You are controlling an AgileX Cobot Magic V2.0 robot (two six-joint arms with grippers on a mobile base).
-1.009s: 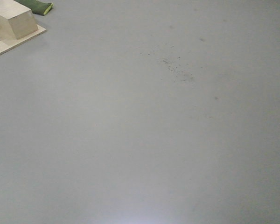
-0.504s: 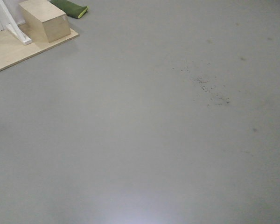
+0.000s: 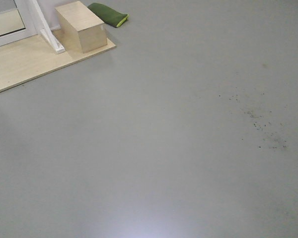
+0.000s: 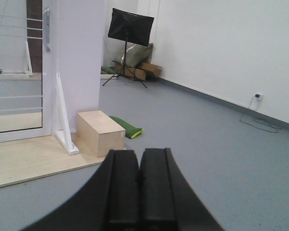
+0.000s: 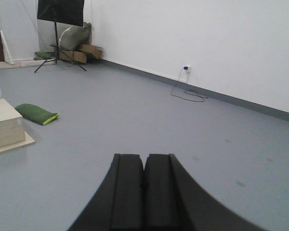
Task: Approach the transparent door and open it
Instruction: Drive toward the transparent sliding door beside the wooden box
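**Three views of one moment.** In the left wrist view we find the one transparent door (image 4: 14,72) at the far left edge. It is clear glass in a white frame, crossed by thin white horizontal bars, with one grey handle (image 4: 46,23) high on its right stile. The door stands at the back of one pale wooden platform (image 4: 24,166), well apart from both arms.

To the right of the stile we count:
- one broad white wall panel (image 4: 79,57);
- one white triangular bracket (image 4: 63,122) at its foot;
- one wooden box (image 4: 100,133) on the platform's corner;
- one green cushion (image 4: 128,127) lying on the grey floor (image 4: 207,159) just behind the box.

Farther back stands one black music stand (image 4: 130,26) on a tripod. Bags and cardboard are heaped behind it — how many, we cannot tell. One wall socket (image 4: 258,96) with one trailing cable (image 4: 260,122) sits at the right-hand wall.

The left gripper (image 4: 138,156) fills the lower middle of its own view, its two black fingers pressed flat together with nothing between them. The right gripper (image 5: 144,160) shows the same — two fingers closed on one another, holding nothing.

The front view looks down on the floor. We see the box, cushion and bracket at top left, the door's lower frame in the very corner, and one scatter of dark specks (image 3: 258,121) at the right.
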